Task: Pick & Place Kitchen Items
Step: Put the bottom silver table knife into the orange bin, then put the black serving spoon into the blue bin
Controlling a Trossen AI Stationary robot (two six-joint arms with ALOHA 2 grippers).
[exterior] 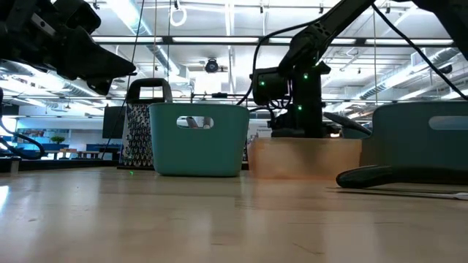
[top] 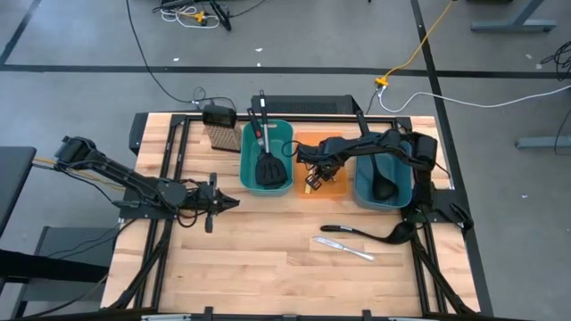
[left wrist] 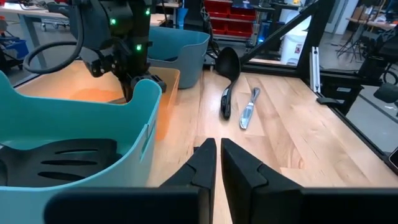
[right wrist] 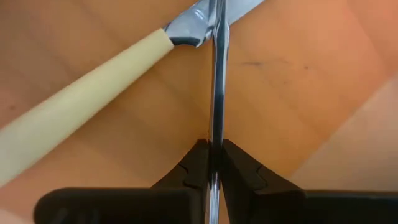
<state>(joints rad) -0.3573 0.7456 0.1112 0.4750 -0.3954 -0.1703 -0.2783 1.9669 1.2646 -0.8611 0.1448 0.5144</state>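
Note:
My right gripper (top: 314, 171) reaches down into the orange bin (top: 337, 187) and is shut on a slim silver table knife (right wrist: 217, 93). A yellow-handled knife (right wrist: 81, 106) lies on the bin's floor below it. Black slotted spatulas (top: 270, 169) lie in the left teal bin (top: 245, 156). A black ladle (top: 384, 183) lies in the right teal bin (top: 361, 192). Another ladle (top: 366, 234) and a silver knife (top: 343, 248) lie flat on the table. My left gripper (top: 232, 203) is shut and empty, near the left teal bin's near left corner. My right gripper pinches the silver knife between its two fingers (right wrist: 198, 163), which press on its flat sides (right wrist: 216, 134). The fingers point down into the orange bin and stand across the knife. The knife sticks out crosswise from the fingertips over the bin's floor; whether its far end rests there I cannot tell.
A metal box grater with a black top (top: 223, 134) stands behind the left teal bin's far left corner. The three bins stand side by side at the table's far middle. Bare wood lies in the near middle (top: 268, 259).

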